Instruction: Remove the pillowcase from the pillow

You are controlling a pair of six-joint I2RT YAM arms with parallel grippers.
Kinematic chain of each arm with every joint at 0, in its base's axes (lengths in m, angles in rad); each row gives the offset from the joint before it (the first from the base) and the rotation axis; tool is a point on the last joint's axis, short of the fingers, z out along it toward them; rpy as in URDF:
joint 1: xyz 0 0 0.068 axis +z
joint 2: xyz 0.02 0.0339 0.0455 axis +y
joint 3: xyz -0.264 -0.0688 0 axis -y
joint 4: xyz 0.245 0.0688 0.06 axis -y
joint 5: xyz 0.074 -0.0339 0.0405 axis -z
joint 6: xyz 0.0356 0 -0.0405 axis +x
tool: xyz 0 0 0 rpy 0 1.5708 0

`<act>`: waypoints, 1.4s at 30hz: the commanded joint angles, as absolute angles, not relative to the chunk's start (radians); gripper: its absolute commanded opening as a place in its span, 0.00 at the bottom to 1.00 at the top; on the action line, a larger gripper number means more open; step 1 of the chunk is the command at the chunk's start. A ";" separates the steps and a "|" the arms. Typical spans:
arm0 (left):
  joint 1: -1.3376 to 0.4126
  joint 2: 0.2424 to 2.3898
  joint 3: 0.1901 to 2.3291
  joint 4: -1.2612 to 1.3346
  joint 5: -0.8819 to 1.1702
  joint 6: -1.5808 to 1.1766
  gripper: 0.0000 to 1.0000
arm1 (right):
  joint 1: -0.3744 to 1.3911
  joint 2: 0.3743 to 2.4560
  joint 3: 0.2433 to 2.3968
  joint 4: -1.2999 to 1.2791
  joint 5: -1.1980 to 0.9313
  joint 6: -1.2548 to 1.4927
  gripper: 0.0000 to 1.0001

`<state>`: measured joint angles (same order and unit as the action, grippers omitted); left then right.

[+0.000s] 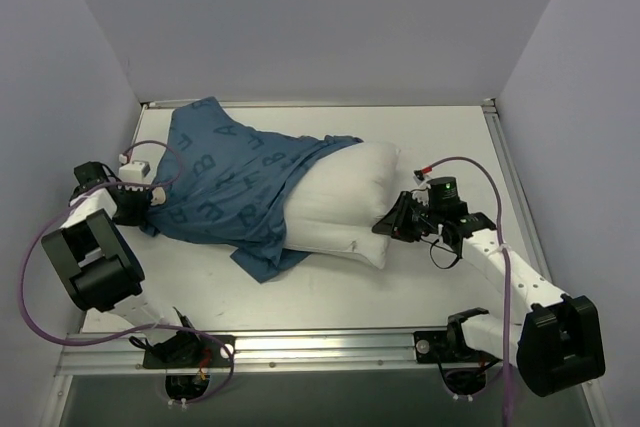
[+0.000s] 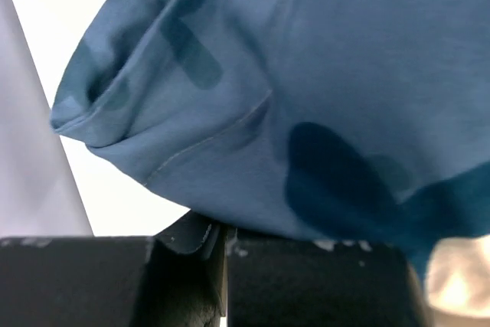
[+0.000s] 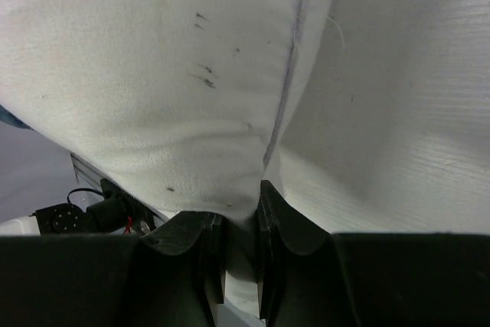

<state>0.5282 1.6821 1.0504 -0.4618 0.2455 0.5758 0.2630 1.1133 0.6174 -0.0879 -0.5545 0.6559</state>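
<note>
The dark blue lettered pillowcase point(image 1: 228, 187) covers the left part of the white pillow point(image 1: 350, 202), whose right half is bare. My left gripper point(image 1: 150, 205) is shut on the pillowcase's left edge; in the left wrist view blue fabric point(image 2: 306, 82) fills the frame above the closed fingers point(image 2: 184, 266). My right gripper point(image 1: 388, 222) is shut on the pillow's right edge; in the right wrist view a fold of white pillow point(image 3: 191, 97) is pinched between the fingers point(image 3: 272, 220).
White walls enclose the table point(image 1: 440, 287) on the left, back and right. A metal rail point(image 1: 330, 347) runs along the near edge with the arm bases. Purple cables loop off both arms.
</note>
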 commanded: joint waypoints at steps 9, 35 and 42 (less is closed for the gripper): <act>0.643 1.447 1.170 -0.920 0.689 0.974 0.88 | 0.492 1.258 0.644 -0.216 -0.374 0.473 0.00; -0.544 1.762 1.871 -0.769 0.417 0.308 0.94 | 0.793 1.367 0.663 -0.138 -0.267 0.452 0.00; -0.598 2.081 2.181 -0.883 0.402 0.250 0.79 | 0.804 1.327 0.634 -0.126 -0.247 0.486 0.00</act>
<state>-0.6052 2.0392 2.0731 -0.8379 0.4183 0.3054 0.7807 1.3258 0.6754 -0.0391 -0.2653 0.4858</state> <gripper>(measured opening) 0.811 0.151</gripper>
